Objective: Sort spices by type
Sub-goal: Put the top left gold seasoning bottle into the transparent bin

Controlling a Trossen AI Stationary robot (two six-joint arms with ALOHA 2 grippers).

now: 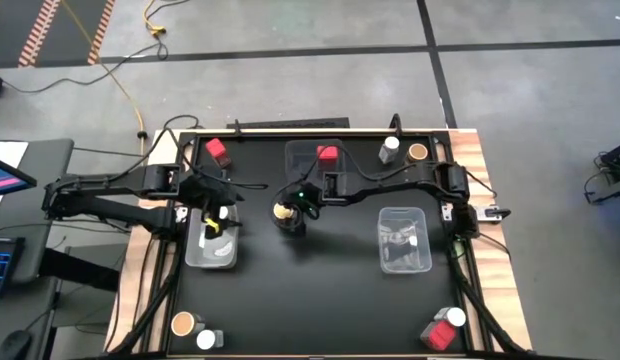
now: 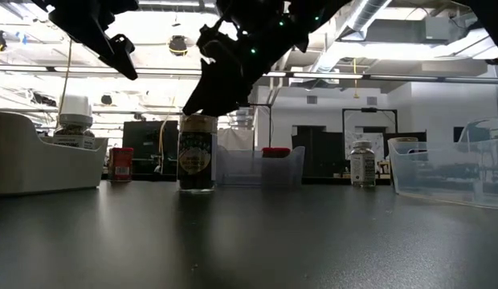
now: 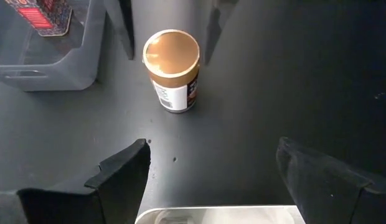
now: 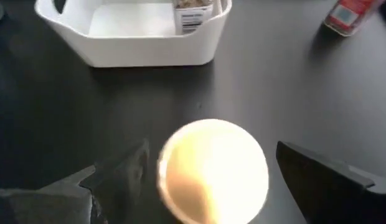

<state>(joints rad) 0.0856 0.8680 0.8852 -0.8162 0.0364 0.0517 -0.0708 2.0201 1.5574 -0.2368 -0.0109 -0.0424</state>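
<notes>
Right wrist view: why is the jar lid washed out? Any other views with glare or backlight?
Right wrist view: the brown lid sits close under the lens between the open fingers, blown out and soft. Low view: bright ceiling lights behind leave the arms in silhouette; the jar reads dark. Left wrist view: same lid sharp, with only a mild sheen. High view: evenly lit, matte table.

Desk [image 1: 320, 290] is matt black with a slight sheen and bare wood edges. The jar [image 3: 173, 78] just ahead of the left end effector [image 3: 208, 177] has a satiny tan lid and paper label. Bin [image 1: 405, 240] looks like clear glossy plastic.
</notes>
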